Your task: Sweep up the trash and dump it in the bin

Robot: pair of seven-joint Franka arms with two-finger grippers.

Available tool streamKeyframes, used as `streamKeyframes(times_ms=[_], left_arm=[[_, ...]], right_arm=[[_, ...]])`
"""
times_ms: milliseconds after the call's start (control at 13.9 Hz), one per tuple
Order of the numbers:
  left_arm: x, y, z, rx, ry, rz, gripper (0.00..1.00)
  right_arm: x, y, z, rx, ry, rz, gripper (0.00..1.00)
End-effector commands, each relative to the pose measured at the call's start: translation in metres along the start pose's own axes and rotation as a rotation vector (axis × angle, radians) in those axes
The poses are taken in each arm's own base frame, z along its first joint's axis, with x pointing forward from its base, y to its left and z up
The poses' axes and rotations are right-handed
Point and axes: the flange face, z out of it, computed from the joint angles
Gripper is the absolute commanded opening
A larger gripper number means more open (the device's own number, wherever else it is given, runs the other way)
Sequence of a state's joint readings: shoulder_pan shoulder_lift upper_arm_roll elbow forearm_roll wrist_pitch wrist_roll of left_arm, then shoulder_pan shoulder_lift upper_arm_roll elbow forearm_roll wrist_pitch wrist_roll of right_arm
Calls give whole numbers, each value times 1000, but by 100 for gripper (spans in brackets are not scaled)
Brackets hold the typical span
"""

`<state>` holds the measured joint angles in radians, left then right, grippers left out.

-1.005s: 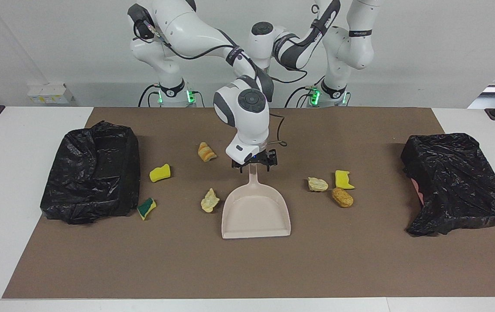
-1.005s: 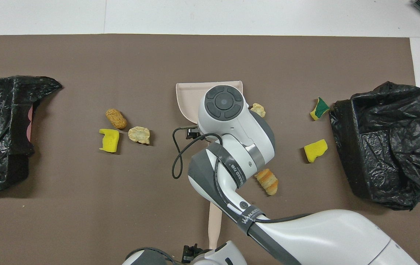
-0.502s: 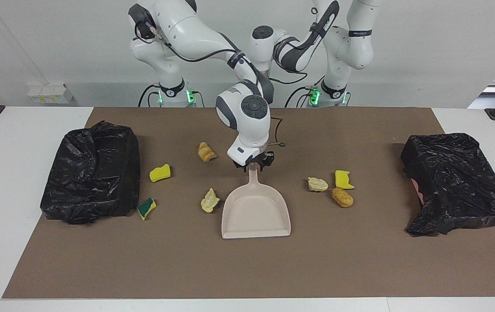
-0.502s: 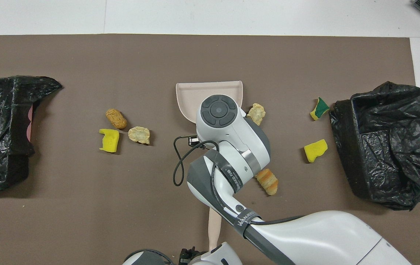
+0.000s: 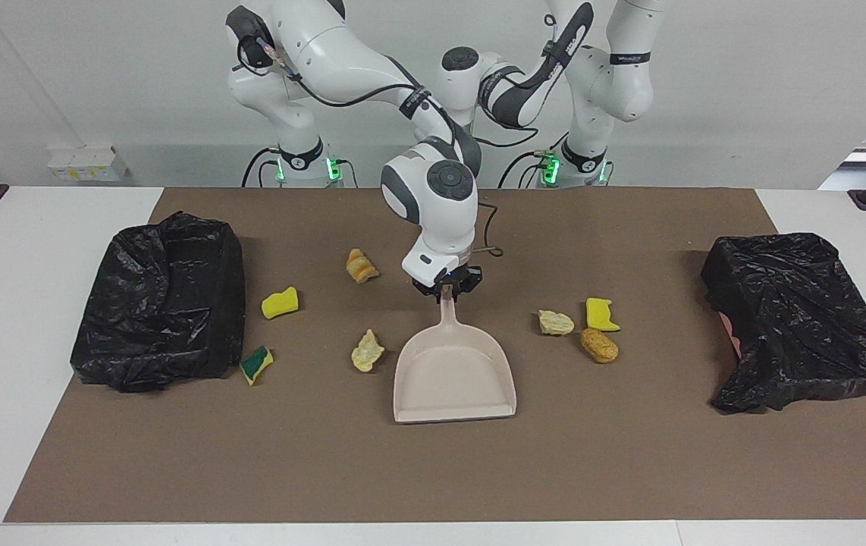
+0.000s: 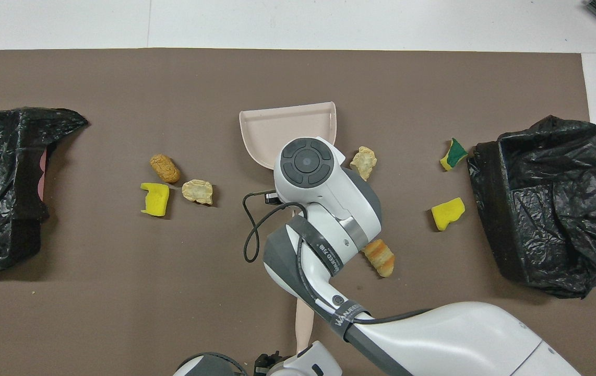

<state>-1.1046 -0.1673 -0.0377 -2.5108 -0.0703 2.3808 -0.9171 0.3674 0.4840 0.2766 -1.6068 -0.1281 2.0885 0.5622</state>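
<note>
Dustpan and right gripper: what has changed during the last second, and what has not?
The right gripper closed on the dustpan handle, and the dustpan slid a little away from the robots, toward the left arm's side. The left gripper waits by the brush handle. The trash scraps and both black bags stayed put.
</note>
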Motion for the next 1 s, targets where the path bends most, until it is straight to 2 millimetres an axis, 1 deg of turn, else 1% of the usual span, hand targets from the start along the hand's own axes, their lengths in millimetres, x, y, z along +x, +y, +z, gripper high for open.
streamKeyframes(times_ms=[0,72,144,215,287,359,431,502,574,718,861,933], left_arm=[[-2,-4,4,-12,-1,-22,58],[-2,-5,5,-11,-2,-19,52],[-2,-5,4,-8,-4,-24,35],[-2,-5,4,-6,-6,-30,15],[0,-7,4,1,-11,-39,0],[7,-11,6,8,-16,-56,0],[19,-23,2,14,-20,-87,0],[35,-34,-7,16,-24,-122,0],[55,-41,-23,16,-25,-164,0],[90,-61,-50,29,-45,-247,0],[121,-83,-74,24,-42,-335,0],[139,-102,-86,28,-48,-382,0]], right_arm=[[6,17,-36,-6,60,-188,0],[10,32,-48,-8,65,-266,0],[16,50,-58,-15,75,-302,0],[23,71,-66,-23,75,-303,0],[29,94,-73,-33,71,-323,0],[31,106,-79,-42,67,-428,0],[32,122,-86,-53,52,-546,0],[30,134,-91,-61,29,-628,0],[28,141,-94,-69,-4,-691,0],[19,143,-94,-79,-54,-809,0],[14,148,-92,-76,-106,-984,0],[12,150,-91,-85,-119,-1043,0]])
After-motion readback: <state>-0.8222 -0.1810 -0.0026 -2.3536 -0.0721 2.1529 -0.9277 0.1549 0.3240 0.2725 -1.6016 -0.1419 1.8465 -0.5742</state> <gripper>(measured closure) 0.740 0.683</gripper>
